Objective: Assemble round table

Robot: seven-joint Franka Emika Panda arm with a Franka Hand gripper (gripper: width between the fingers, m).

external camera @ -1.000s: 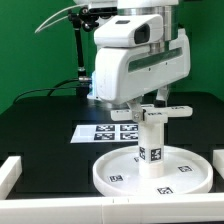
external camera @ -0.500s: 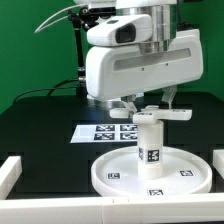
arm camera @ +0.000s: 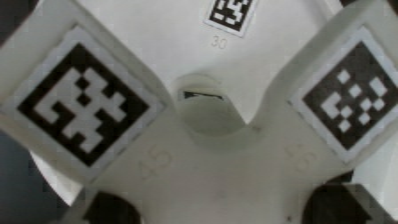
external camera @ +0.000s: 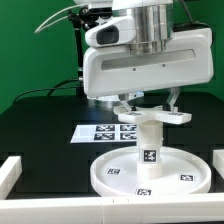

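From the exterior view you see the round disc (external camera: pixel 147 171) lying on the black table (external camera: pixel 40 125), the short post (external camera: pixel 150 145) upright at its centre, and the cross-shaped foot piece (external camera: pixel 152 114) on top of the post, in front of the marker board (external camera: pixel 98 131). The pincer (external camera: pixel 147 104) is clamped on the foot piece. Your wrist view shows the foot piece's tagged arms (arm camera: pixel 89 95) close up, with the disc below.

No readable words or brands anywhere: only black-and-white square tags, some with a small number beside them, on the round disc (external camera: pixel 150 172), the post (external camera: pixel 149 146) upright on that disc, and the cross-shaped foot piece (arm camera: pixel 196 120).
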